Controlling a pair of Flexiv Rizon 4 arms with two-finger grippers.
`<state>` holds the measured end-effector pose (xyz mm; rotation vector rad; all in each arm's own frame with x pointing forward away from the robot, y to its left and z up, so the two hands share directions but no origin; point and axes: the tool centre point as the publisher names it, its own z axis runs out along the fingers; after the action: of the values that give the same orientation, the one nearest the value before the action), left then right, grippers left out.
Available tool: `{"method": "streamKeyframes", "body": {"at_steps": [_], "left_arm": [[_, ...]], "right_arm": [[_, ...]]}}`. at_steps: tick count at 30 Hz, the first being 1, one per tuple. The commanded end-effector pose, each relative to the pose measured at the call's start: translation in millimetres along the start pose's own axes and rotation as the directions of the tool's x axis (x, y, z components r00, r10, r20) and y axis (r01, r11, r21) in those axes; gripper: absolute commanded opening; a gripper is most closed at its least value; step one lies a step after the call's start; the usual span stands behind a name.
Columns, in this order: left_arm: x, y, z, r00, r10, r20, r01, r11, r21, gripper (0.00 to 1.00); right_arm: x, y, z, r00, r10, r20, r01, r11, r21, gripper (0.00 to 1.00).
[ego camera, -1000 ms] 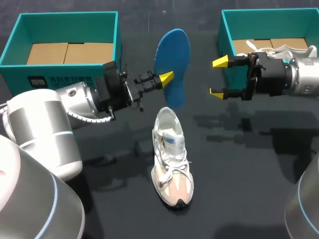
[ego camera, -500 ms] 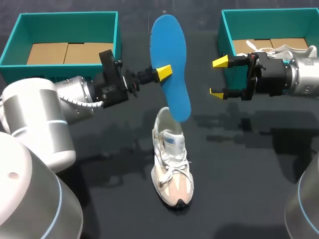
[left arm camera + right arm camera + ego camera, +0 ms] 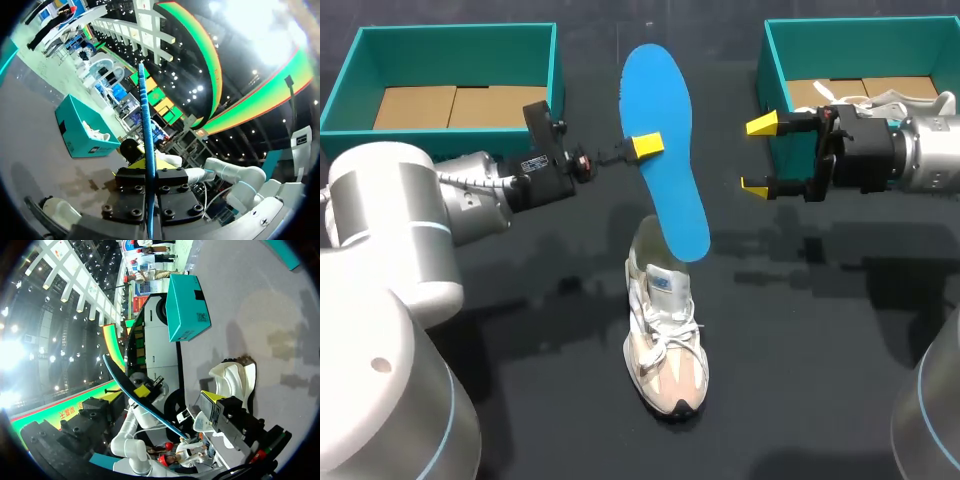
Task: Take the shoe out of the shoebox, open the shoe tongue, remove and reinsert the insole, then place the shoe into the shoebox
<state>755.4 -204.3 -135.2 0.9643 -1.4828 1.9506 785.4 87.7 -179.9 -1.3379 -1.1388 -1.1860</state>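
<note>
One shoe (image 3: 665,325) stands upright on the dark table (image 3: 820,350), nearest the camera, toe toward me. Above its heel opening hangs the lower end of the blue insole (image 3: 660,90), held on end and tilted. My left pincer (image 3: 645,146) pinches the insole near its middle. My right pincer (image 3: 757,155) hovers beside it, fingers spread, holding nothing. Farthest back sit the teal left box (image 3: 450,40) and the right box (image 3: 775,60), which holds a second shoe (image 3: 910,100).

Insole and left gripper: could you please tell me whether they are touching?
Touching. The left wrist view shows the insole edge-on, clamped from both sides between the fingers of the left gripper.
</note>
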Motion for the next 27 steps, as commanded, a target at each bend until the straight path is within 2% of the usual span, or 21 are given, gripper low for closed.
{"method": "streamKeyframes", "body": {"at_steps": [1,15,22,27], "left_arm": [[-8.8,-1,-1,0.964,-0.262,-0.040,0.261,0.965,-0.032,0.00],[-20.3,11,2,0.871,-0.483,0.091,0.489,0.870,-0.067,0.00],[-29.8,17,1,0.856,-0.501,0.126,0.513,0.854,-0.090,0.00],[-33.6,20,0,0.840,-0.527,0.127,0.540,0.837,-0.095,0.00]], "right_arm": [[0.4,-1.1,0,1.000,0.001,0.004,-0.001,1.000,-0.001,1.00],[0.4,-1.1,0,1.000,0.001,0.004,-0.001,1.000,-0.001,1.00],[0.4,-1.1,0,1.000,0.001,0.004,-0.001,1.000,-0.001,1.00],[1.1,-0.1,-5,0.997,-0.051,0.059,0.053,0.998,-0.033,1.00]]}}
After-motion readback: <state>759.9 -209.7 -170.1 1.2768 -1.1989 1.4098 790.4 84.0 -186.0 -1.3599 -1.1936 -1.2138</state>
